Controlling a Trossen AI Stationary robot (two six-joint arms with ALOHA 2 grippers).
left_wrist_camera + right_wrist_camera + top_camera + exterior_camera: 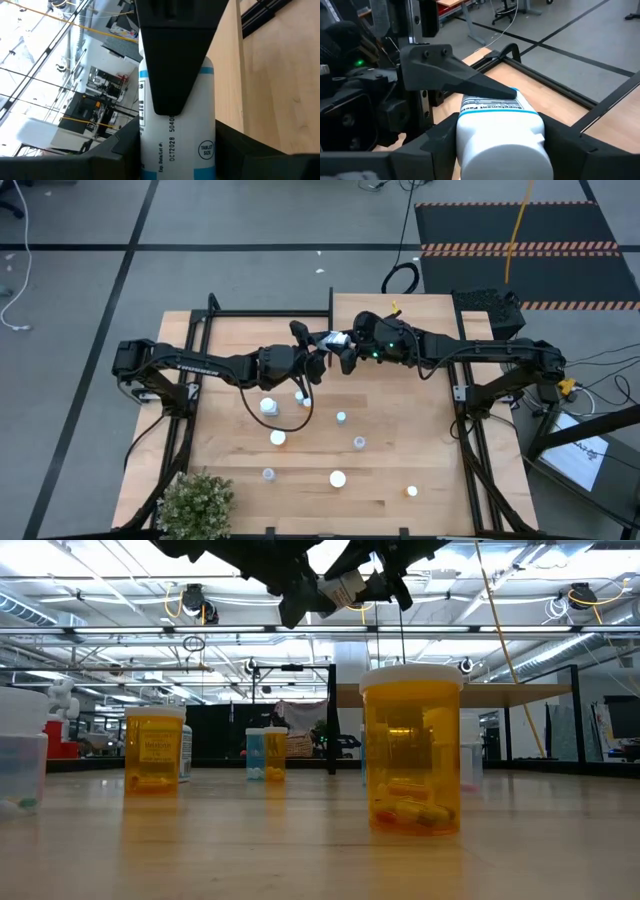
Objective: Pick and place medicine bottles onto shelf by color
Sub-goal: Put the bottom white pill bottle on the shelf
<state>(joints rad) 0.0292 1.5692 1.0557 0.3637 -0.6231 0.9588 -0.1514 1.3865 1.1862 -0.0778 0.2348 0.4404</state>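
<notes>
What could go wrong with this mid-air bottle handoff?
1. Both the left gripper and right gripper are on the white bottle above the table; a mistimed release could drop it.
2. A fall could topple the bottles standing below.
3. The two grippers sit very close and could knock together.

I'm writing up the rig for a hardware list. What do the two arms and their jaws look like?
Both arms are black and jointed. The left arm carries white lettering and a loose black cable; the right arm shows a small green light near its wrist. Each ends in matte black, wedge-shaped jaws: left gripper, right gripper.
</notes>
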